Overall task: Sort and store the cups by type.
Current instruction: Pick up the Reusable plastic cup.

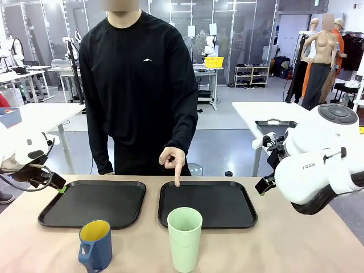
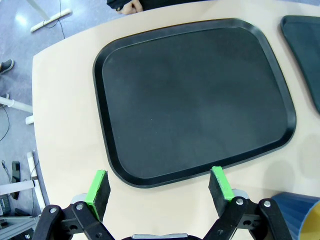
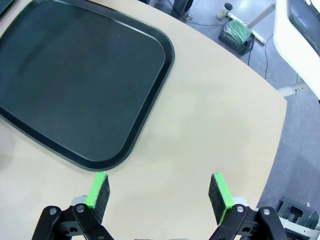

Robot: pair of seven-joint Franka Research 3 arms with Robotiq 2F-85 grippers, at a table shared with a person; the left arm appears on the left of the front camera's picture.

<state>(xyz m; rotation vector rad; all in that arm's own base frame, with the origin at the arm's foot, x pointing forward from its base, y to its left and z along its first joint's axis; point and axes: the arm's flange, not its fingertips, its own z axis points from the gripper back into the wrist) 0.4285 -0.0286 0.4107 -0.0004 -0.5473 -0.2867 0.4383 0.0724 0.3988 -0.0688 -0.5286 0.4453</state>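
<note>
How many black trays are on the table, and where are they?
2. The left tray lies on the robot's left side, just beyond the blue mug. The right tray lies beside it, just beyond the green tumbler. None seems hidden.

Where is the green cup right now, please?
In the front view, the green cup stands in front of the right tray, right of the blue mug.

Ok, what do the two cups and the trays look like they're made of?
Green tumbler: likely plastic, matte pale mint, thin even rim.
Blue mug: dark blue outside, yellow inside; dull sheen suggests plastic, ceramic not ruled out.
Left tray and right tray: black, probably moulded plastic, matte surface, smooth raised rim.
</note>
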